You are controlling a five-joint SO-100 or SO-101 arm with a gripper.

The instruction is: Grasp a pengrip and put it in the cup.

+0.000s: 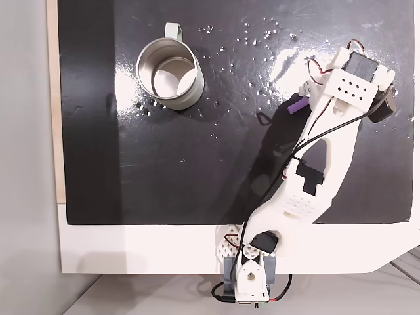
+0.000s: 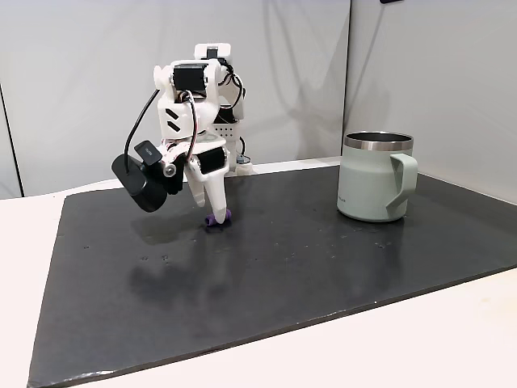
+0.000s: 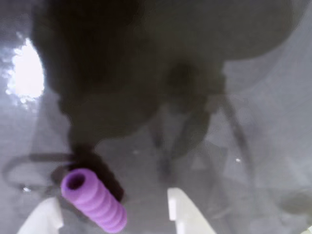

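The purple ribbed pengrip (image 3: 95, 201) lies on the black mat, its hollow end toward the camera in the wrist view. My gripper (image 3: 111, 197) is open and straddles it: one white finger (image 3: 46, 217) is close on its left, the other finger (image 3: 183, 212) stands well clear on its right. In a fixed view from above, the pengrip (image 1: 296, 107) pokes out beside the gripper (image 1: 302, 100) at the mat's right. From the side, the gripper (image 2: 214, 212) reaches down to the pengrip (image 2: 216, 218). The metal cup (image 1: 168, 73) stands upright, far off to the left; its handle (image 2: 401, 186) shows from the side.
The black mat (image 1: 197, 170) lies on a white table (image 1: 131, 249). My arm's base (image 1: 248, 279) is clamped at the table's near edge. A black wrist camera (image 2: 145, 182) hangs beside the gripper. Bare mat lies between gripper and cup.
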